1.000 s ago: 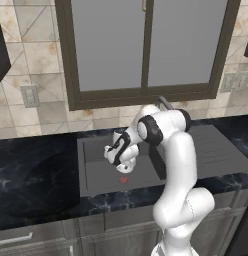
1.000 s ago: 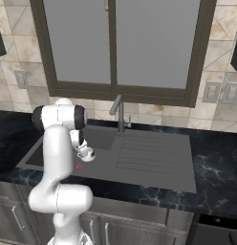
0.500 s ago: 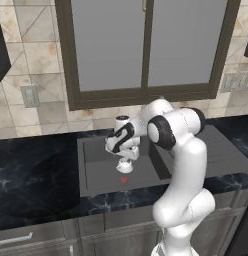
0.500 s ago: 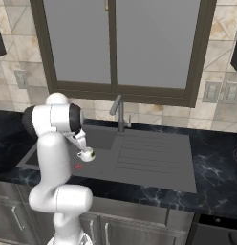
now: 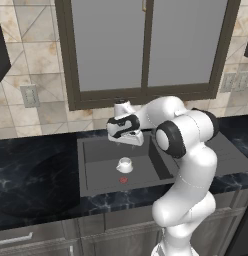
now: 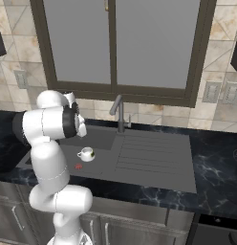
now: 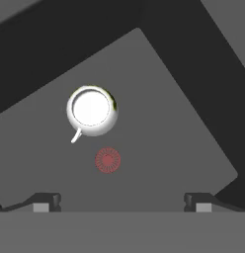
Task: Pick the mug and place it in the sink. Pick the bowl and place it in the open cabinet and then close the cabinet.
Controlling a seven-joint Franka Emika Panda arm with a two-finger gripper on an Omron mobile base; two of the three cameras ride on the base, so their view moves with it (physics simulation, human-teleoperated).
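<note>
One job down by the look of it: mug [image 7: 92, 110] upright in the sink [image 5: 96, 172], gripper [image 7: 122, 203] wide open, empty — bowl next.

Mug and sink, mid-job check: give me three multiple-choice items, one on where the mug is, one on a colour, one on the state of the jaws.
1. Where does the mug stand?
A. On the floor of the sink, upright
B. On the counter left of the basin
C. Clamped in the gripper

2. What colour is the drain mark beside the mug?
A. Blue
B. Red
C. Yellow

3. How do the jaws of the gripper stand?
A. Shut on the mug
B. Shut on nothing
C. Open, holding nothing

Key: 1 A, the base views show it standing inside the basin, apart from the hand. 2 B, the hand view shows a red disc close beside the cup. 3 C, the fingertips sit wide apart in the hand view with only bare sink floor between them.
</note>
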